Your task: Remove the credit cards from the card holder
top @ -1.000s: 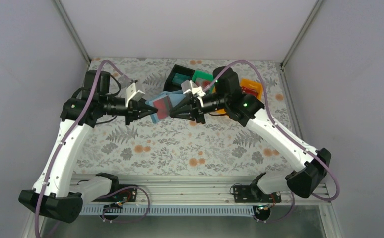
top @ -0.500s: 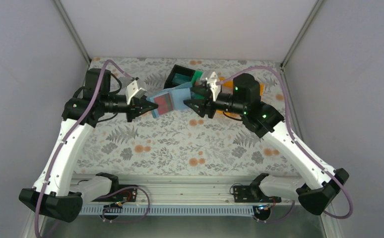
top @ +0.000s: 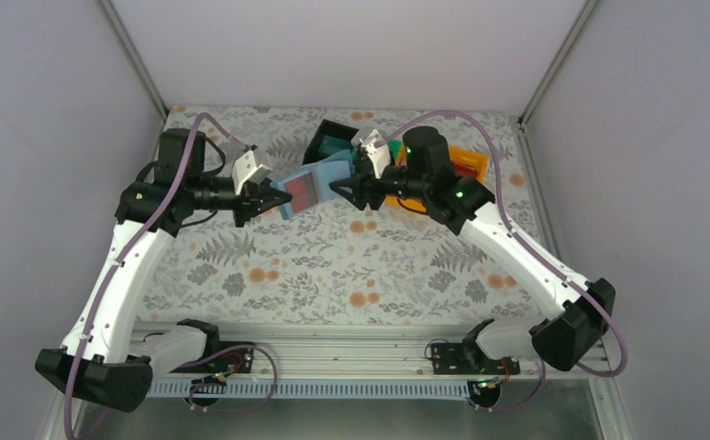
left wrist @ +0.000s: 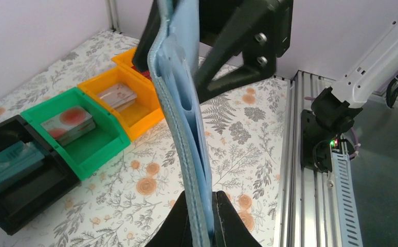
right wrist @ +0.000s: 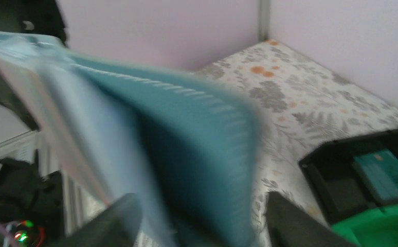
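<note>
Blue card holder (top: 322, 183) hangs above the floral table (top: 333, 266), pinched at 1 end by the closed fingers of the left gripper (top: 276, 197); a red card (top: 303, 191) shows inside. The right gripper (top: 338, 186) has its fingers spread wide around the other end.

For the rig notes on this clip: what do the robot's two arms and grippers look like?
Left arm and right arm: white tubular links, black joint housings and bases. A mauve cable loops along each. The left gripper and right gripper have black tapered fingers, with a pale camera bracket at each wrist. A green light glows on the right arm.
</note>
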You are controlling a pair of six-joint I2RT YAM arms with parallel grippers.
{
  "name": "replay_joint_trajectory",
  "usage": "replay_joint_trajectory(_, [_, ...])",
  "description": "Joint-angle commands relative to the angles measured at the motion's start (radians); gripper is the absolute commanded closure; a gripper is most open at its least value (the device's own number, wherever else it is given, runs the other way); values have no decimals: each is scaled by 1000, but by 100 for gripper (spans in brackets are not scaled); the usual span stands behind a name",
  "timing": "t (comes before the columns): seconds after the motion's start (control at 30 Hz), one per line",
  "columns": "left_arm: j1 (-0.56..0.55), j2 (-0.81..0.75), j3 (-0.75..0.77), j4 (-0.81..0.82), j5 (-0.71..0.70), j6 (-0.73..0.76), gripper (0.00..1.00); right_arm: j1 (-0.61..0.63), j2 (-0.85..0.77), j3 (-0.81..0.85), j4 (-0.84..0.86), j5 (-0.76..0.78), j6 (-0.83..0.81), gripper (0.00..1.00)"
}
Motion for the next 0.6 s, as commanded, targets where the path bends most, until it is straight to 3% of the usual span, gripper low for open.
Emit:
replay_joint_trajectory(0.0, [-4,-34,-6,-18,60,53,98,-20,29,83,-2,-172,-31,62])
replay_joint_trajectory(0.07, [-3,-29,8,-24,69,55,98,-21,32,88,-6,-268,-41,93])
replay_joint_trajectory(0.1, [-3,-26,15,-28,77,59,97,-21,28,81,-3,-308,-51,96])
replay_joint_trajectory(0.13, [-3,-23,20,-32,83,64,95,-21,21,71,2,-332,-57,96])
replay_joint_trajectory(0.2, [-3,-29,29,-45,89,78,79,-24,1,48,14,-332,-54,96])
replay_joint_trajectory(0.27, [-3,-44,32,-69,98,120,71,-37,-13,47,18,-348,-52,96])
replay_joint_trajectory(0.43, [-3,-65,45,-120,128,182,70,-56,-37,59,9,-396,-51,96])
replay_joint_trajectory(0.57, [-3,-62,42,-57,107,108,76,-57,-36,61,12,-436,-42,96])
